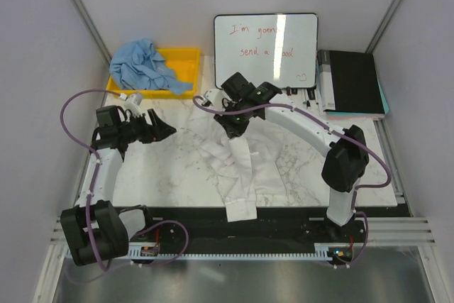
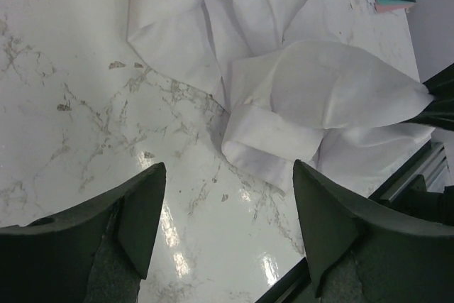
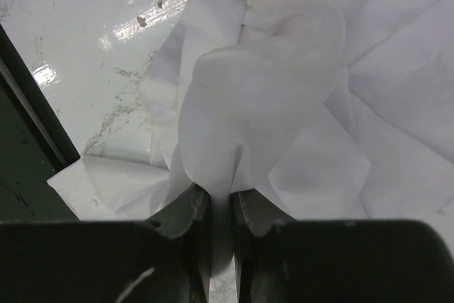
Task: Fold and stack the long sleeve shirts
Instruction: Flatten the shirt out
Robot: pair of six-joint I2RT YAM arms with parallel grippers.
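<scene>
The white shirt (image 1: 245,168) lies crumpled in the middle of the marble bench (image 1: 163,175). One cuffed end hangs over the near edge onto a black strip (image 1: 284,221). The right pincer (image 3: 221,228) is closed narrow on a raised fold of this shirt. The cloth bunches and balloons just past its fingers (image 3: 186,221), standing up off the rest of the garment. The left pincer (image 2: 223,207) stands wide and holds nothing. It hangs above bare marble just left of the shirt, with neither finger touching cloth. In the left wrist view the raised fold tapers to a point at the right pincer's dark tip, at the right edge. The blue shirt (image 1: 145,67) sits heaped in the yellow bin (image 1: 183,60) at the far left, draping onto the bin's front wall. A whiteboard (image 1: 266,47) with red writing stands at the back, with books (image 1: 351,83) to its right.
</scene>
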